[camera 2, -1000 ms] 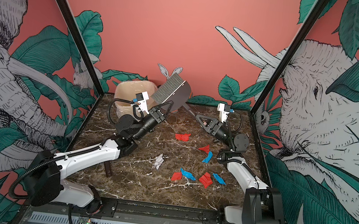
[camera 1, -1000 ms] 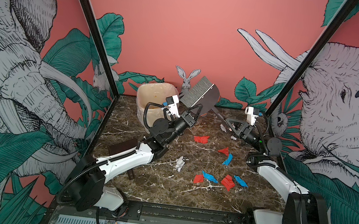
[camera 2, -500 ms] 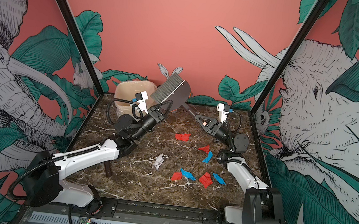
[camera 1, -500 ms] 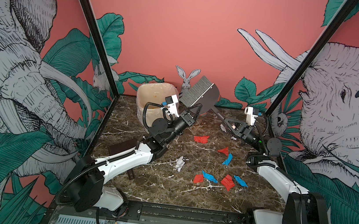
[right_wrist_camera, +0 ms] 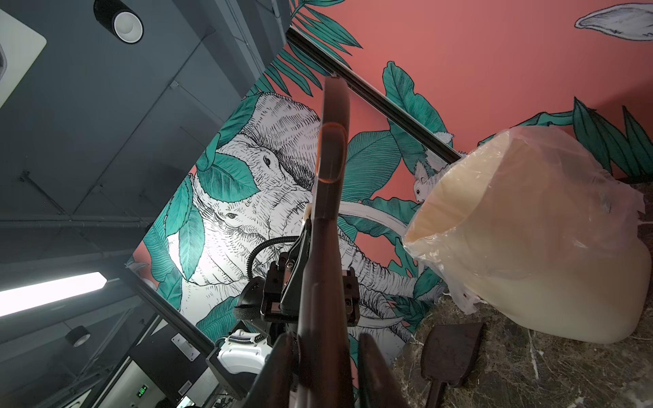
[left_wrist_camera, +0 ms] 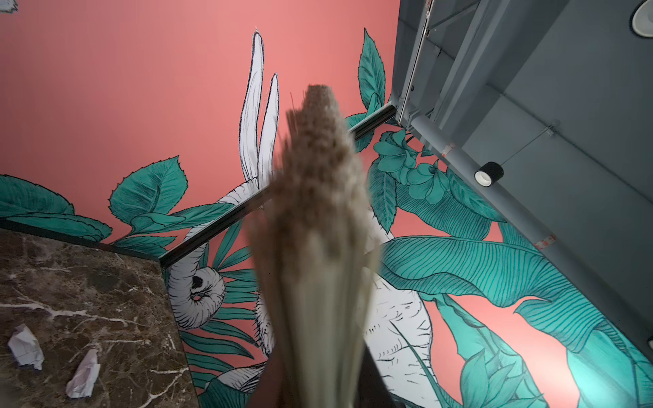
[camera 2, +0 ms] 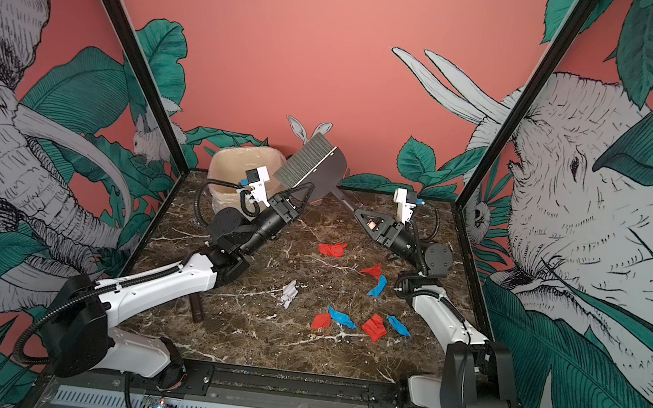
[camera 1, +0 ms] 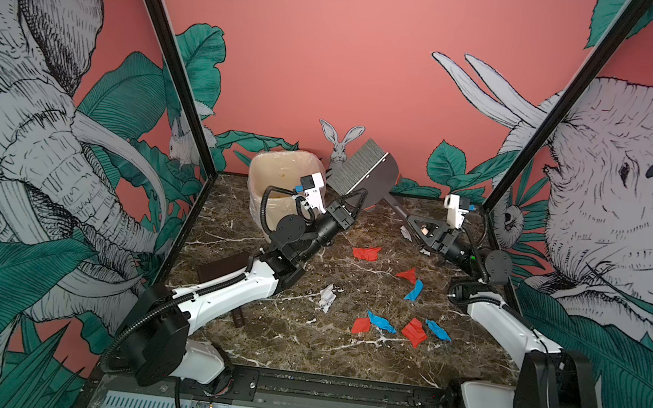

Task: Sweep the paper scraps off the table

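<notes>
A dark brush [camera 1: 374,173] with grey bristles hangs tilted in the air near the back wall. My right gripper [camera 1: 410,219] is shut on its handle [right_wrist_camera: 327,318]. My left gripper [camera 1: 359,194] is at the brush head, a finger on each side of the bristles [left_wrist_camera: 318,247]; I cannot tell whether they press. Red, blue and white paper scraps lie on the marble table [camera 1: 291,347]: two red ones [camera 1: 366,253], a blue one [camera 1: 413,292], a white one [camera 1: 327,296], and a red and blue cluster [camera 1: 414,331] toward the front. Two white scraps [left_wrist_camera: 25,345] lie by the far right corner.
A beige bin [camera 1: 279,166] lined with clear plastic stands at the back left, just behind my left wrist. A dark brown dustpan [camera 1: 225,269] lies on the table's left side under my left forearm. The patterned walls close in on three sides.
My right gripper has edged a little up the handle toward the brush head. The brush and my left arm have hardly moved.
</notes>
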Controlling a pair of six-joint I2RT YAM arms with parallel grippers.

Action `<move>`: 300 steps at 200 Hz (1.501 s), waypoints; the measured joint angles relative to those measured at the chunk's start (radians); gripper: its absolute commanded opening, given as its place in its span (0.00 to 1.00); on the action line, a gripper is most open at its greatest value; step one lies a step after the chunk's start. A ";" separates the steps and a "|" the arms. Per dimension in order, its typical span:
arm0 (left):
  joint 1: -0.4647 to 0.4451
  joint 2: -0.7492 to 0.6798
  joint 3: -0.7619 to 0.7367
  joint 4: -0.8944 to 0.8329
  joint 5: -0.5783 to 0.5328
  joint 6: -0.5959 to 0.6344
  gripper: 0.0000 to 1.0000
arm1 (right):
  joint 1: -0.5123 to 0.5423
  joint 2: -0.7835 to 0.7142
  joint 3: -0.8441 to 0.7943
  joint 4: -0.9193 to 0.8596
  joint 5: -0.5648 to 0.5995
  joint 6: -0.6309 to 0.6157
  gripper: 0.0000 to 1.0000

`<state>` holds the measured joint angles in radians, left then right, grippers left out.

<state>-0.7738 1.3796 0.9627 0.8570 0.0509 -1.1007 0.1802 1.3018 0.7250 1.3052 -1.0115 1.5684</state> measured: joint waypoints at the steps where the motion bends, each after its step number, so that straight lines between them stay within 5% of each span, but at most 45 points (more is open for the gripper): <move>1: 0.000 0.000 0.000 -0.003 0.000 0.000 0.76 | 0.000 0.000 0.000 0.000 0.000 0.000 0.00; 26: 0.003 -0.004 0.000 -0.108 -0.003 0.039 0.99 | -0.004 -0.006 0.002 -0.035 0.000 -0.009 0.00; 122: 0.005 -0.299 0.006 -0.720 -0.038 0.252 1.00 | -0.185 -0.177 0.098 -0.503 0.002 -0.253 0.00; 174: -0.005 -0.463 0.074 -1.312 -0.270 0.281 0.99 | -0.232 -0.225 0.158 -0.948 0.026 -0.511 0.00; 220: -0.004 -0.513 0.090 -1.814 -0.507 0.146 0.99 | -0.236 -0.267 0.222 -1.283 0.066 -0.736 0.00; 300: 0.209 -0.485 -0.121 -2.000 -0.533 0.096 0.99 | -0.247 -0.295 0.234 -1.544 0.120 -0.895 0.00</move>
<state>-0.5644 0.8944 0.8413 -1.1427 -0.4816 -1.0050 -0.0666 1.0069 0.9592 -0.2386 -0.8917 0.6731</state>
